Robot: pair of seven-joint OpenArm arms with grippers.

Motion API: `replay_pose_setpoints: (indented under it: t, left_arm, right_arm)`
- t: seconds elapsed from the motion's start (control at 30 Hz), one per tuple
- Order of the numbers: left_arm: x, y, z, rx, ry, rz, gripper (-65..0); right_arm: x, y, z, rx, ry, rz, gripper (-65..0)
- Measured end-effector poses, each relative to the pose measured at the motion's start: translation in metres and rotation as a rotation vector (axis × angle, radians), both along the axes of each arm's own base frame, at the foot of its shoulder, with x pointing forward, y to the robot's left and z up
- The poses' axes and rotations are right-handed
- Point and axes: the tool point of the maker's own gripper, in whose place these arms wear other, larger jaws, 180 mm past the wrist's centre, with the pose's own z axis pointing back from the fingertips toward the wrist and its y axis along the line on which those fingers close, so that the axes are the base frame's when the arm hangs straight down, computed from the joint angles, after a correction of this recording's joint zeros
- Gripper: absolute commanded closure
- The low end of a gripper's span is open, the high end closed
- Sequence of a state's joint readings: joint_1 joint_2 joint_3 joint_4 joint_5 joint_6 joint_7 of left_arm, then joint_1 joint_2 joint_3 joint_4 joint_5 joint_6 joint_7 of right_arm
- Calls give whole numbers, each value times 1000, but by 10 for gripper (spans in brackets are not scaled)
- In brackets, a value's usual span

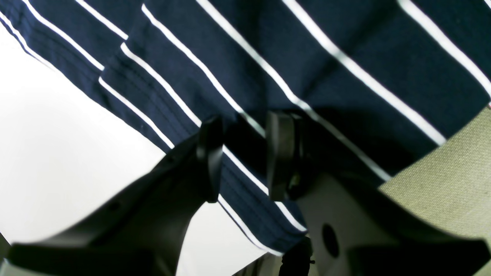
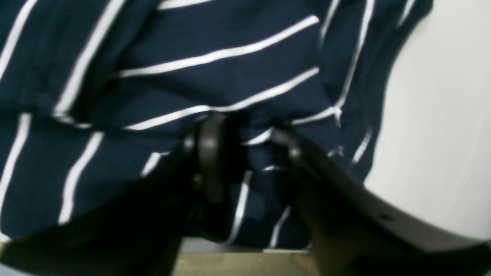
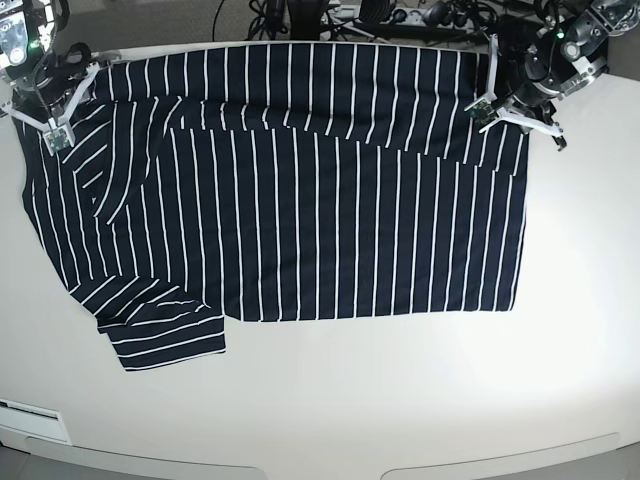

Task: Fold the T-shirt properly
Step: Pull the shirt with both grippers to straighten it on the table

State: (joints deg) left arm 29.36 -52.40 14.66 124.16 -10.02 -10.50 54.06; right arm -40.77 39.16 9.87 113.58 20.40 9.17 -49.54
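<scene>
The T-shirt [image 3: 300, 220], dark navy with thin white stripes, lies flat across the white table [image 3: 400, 400]. Its far strip is folded over onto the body, and one sleeve [image 3: 165, 335] sticks out at the near left. My left gripper [image 3: 515, 112] hovers at the shirt's far right corner. In the left wrist view it [image 1: 245, 157] is open over the hem of the T-shirt [image 1: 307, 57], its fingers apart with cloth lying beneath. My right gripper [image 3: 50, 105] is at the far left corner. It [image 2: 249, 153] is open too, over bunched, blurred T-shirt [image 2: 191, 76] cloth.
Cables and a power strip [image 3: 400, 15] run behind the table's far edge. Beige carpet [image 1: 452, 180] shows past the table edge beside the left gripper. Bare white table [image 2: 441, 115] lies beside the right gripper and along the near side.
</scene>
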Motion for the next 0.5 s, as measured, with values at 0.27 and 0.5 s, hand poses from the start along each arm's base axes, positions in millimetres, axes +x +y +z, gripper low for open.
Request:
replay_pose_setpoints:
  t: [0.27, 0.5]
  left_arm:
    - [17, 15, 7, 83, -111, 22, -216]
    - [48, 1, 44, 53, -338, 37, -216]
  right_arm:
    - [19, 10, 41, -16, -98, -10, -287]
    - [46, 3, 90, -57, -268, -23, -287]
